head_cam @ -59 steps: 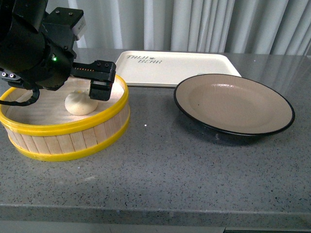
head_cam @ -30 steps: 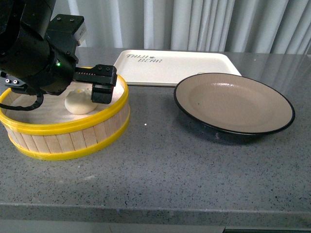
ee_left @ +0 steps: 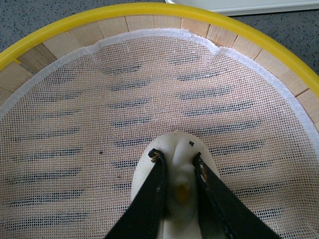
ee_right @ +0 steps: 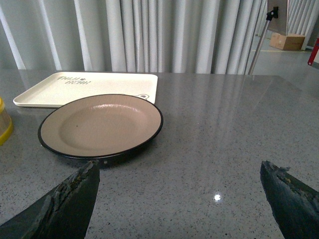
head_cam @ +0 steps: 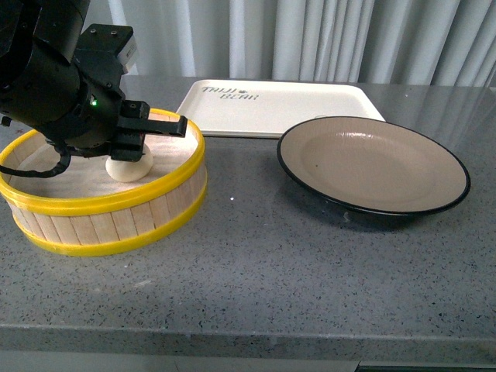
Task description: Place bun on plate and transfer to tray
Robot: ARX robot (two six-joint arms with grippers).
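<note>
The cream-white bun (head_cam: pixel 128 169) sits inside the yellow-rimmed wooden steamer basket (head_cam: pixel 108 203) at the left. My left gripper (head_cam: pixel 130 147) is down in the basket and shut on the bun; in the left wrist view its black fingers (ee_left: pixel 152 199) pinch the bun (ee_left: pixel 178 172) on both sides of its yellow dot. The beige plate with a black rim (head_cam: pixel 373 164) stands empty at the right; it also shows in the right wrist view (ee_right: pixel 101 124). The cream tray (head_cam: pixel 275 105) lies behind, empty. My right gripper (ee_right: pixel 182 191) is open above the counter, out of the front view.
White mesh cloth (ee_left: pixel 149 89) lines the basket floor. The grey speckled counter (head_cam: pixel 271 263) runs to a front edge. Curtains hang behind. A stand and a box (ee_right: pixel 279 30) show far off in the right wrist view.
My left gripper has gone lower into the basket and its fingers have closed on the bun. The plate and tray have not moved.
</note>
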